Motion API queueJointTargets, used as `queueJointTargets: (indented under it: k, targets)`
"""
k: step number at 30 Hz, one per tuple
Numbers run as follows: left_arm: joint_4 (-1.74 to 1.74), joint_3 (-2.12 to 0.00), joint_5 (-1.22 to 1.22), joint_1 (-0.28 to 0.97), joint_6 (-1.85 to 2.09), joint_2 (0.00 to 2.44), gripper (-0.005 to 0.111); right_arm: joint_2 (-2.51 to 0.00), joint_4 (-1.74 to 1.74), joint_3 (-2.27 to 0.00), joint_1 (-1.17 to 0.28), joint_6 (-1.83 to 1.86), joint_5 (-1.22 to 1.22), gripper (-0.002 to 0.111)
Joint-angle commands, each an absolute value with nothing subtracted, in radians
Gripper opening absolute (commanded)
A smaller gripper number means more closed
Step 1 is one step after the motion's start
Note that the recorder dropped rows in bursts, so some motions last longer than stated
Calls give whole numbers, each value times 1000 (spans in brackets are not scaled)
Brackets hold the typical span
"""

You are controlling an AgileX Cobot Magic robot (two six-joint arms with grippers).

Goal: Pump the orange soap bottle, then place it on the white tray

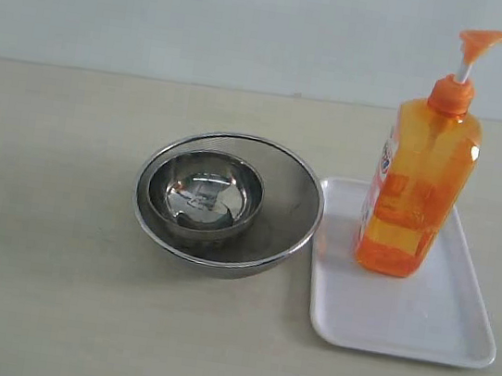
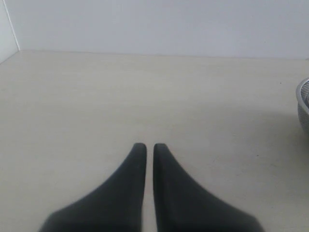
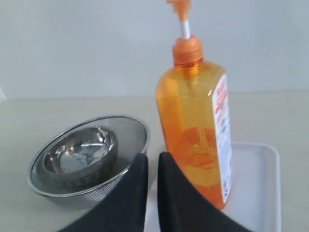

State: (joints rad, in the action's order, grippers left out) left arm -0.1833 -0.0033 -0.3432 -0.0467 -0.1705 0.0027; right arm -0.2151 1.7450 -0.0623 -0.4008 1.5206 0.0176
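Note:
The orange soap bottle (image 1: 416, 188) stands upright on the white tray (image 1: 420, 319), its pump head (image 1: 485, 39) raised on a white stem. In the right wrist view the orange soap bottle (image 3: 195, 121) rises just beyond my right gripper (image 3: 152, 155), which is shut with nothing between its dark fingers, set back from the white tray (image 3: 256, 188). My left gripper (image 2: 149, 145) is shut and empty over bare table, far from the bottle. Neither gripper shows in the exterior view.
A small steel bowl (image 1: 206, 191) sits nested inside a larger steel bowl (image 1: 289, 217), directly left of the tray. The same large bowl (image 3: 89, 186) lies beside my right gripper, and its rim (image 2: 303, 104) shows at the edge of the left wrist view.

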Motion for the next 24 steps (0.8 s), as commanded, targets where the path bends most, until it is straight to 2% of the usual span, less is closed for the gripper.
queueJointTargets:
  k: [1, 9, 24]
  targets:
    - [-180, 0, -341, -49, -168, 0, 5, -51, 1744, 0, -318, 1531, 16, 3]
    - [-180, 0, -341, -49, -168, 0, 5, 0, 1744, 0, -232, 1558, 101, 3]
    - [-180, 0, -341, -49, -168, 0, 5, 0, 1744, 0, -230, 1550, 125, 3]
